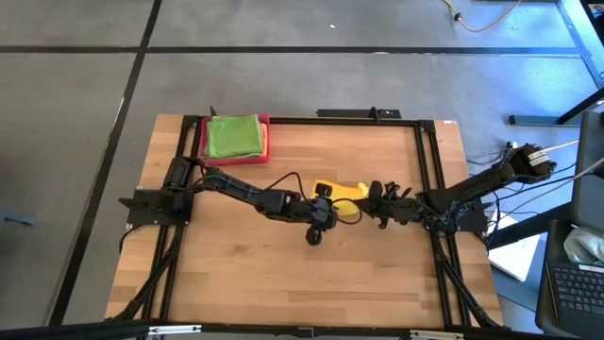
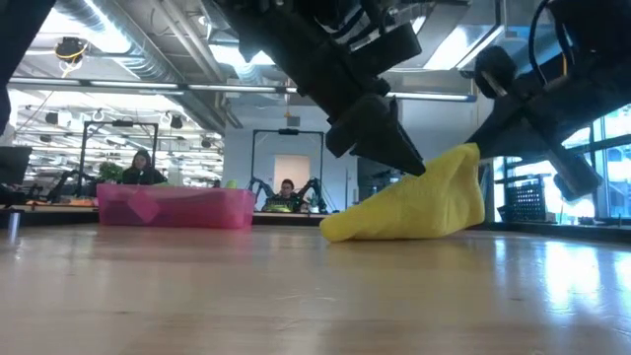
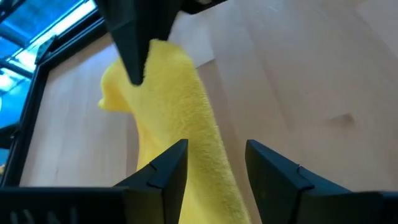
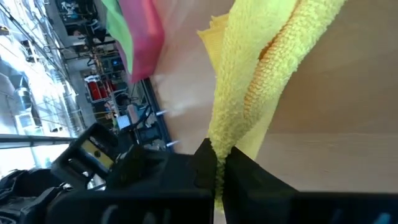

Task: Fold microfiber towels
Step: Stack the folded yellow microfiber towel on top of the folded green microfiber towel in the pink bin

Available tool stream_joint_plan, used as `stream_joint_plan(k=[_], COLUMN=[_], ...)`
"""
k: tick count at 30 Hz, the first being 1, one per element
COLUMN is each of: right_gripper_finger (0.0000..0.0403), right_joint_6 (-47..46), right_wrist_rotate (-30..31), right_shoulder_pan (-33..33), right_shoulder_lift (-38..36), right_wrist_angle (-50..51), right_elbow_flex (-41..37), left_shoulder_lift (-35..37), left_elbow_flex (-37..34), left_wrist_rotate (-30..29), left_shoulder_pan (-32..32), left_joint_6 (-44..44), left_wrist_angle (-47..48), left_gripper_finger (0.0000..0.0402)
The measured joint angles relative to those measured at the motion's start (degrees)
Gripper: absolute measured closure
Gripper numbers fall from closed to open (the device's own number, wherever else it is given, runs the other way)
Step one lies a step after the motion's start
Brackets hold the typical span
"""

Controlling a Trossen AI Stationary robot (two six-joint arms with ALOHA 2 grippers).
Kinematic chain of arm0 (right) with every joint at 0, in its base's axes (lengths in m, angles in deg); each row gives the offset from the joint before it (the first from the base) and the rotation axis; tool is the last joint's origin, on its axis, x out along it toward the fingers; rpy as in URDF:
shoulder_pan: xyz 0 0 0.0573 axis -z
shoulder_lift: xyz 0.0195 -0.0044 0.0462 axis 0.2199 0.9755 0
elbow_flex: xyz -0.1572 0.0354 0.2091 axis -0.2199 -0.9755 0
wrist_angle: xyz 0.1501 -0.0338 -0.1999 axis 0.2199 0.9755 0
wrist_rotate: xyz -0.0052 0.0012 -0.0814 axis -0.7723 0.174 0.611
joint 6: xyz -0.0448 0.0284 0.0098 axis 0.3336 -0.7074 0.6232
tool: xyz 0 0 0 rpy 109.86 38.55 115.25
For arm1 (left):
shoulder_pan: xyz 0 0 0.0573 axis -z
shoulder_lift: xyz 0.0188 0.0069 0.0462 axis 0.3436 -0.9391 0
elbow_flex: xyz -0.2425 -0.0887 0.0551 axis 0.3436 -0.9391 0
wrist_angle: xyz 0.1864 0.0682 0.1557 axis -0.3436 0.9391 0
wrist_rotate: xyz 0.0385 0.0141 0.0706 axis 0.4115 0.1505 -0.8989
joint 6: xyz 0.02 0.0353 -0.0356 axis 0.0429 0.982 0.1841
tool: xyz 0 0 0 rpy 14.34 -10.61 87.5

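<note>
Both arms are extended toward the middle of the wooden table [image 1: 283, 274], meeting over a yellow towel [image 1: 347, 194] that lies bunched near the table's centre.

Left arm: reached in from the left side, wrist angled downward. The left gripper [image 3: 216, 165] is seen with its two fingers [image 3: 168, 171] parted, the yellow cloth lying between and beneath them; no clamping on the cloth is evident. In the low view the gripper tip [image 2: 389, 143] is placed just above the towel's upper edge.

Right arm: reached in from the right side, stretched low across the table. The right gripper [image 4: 219, 163] is closed on a fold of the yellow towel, the cloth being pinched between the fingers. One end of the towel [image 2: 419, 202] is raised off the table on the right, the remainder resting on the wood.

A bright green towel [image 1: 232, 135] is noted folded in the pink-red tray [image 1: 265, 140] at the table's far left corner.
</note>
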Motion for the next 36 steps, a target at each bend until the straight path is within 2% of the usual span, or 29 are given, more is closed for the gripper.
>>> stream_joint_plan(k=[7,12,18,25,36], right_gripper_finger=[0.0393,0.0393,0.0393,0.0393,0.0393], right_joint_6=[0.1,1.0,2.3,3.0,3.2], right_wrist_rotate=[-0.7,-0.5,-0.5,-0.7,-0.5], right_shoulder_pan=[1.2,2.3,3.0,3.0,3.2], right_shoulder_lift=[0.5,0.5,0.5,0.5,0.5], right_wrist_angle=[1.0,0.9,0.8,0.0,-0.7], right_elbow_flex=[1.6,2.6,3.8,4.0,4.0], left_shoulder_lift=[-0.4,-1.5,-2.3,-2.4,-3.0], left_elbow_flex=[0.1,0.1,0.1,0.0,0.0], left_wrist_rotate=[-0.2,2.5,-2.9,-7.9,-4.0], left_shoulder_pan=[-1.4,-1.4,0.3,-0.7,-1.5], left_joint_6=[-1.5,-5.3,-6.7,-9.9,-20.7], left_wrist_angle=[-0.6,-1.0,0.1,0.7,-1.4], left_gripper_finger=[0.0248,0.0248,0.0248,0.0248,0.0248])
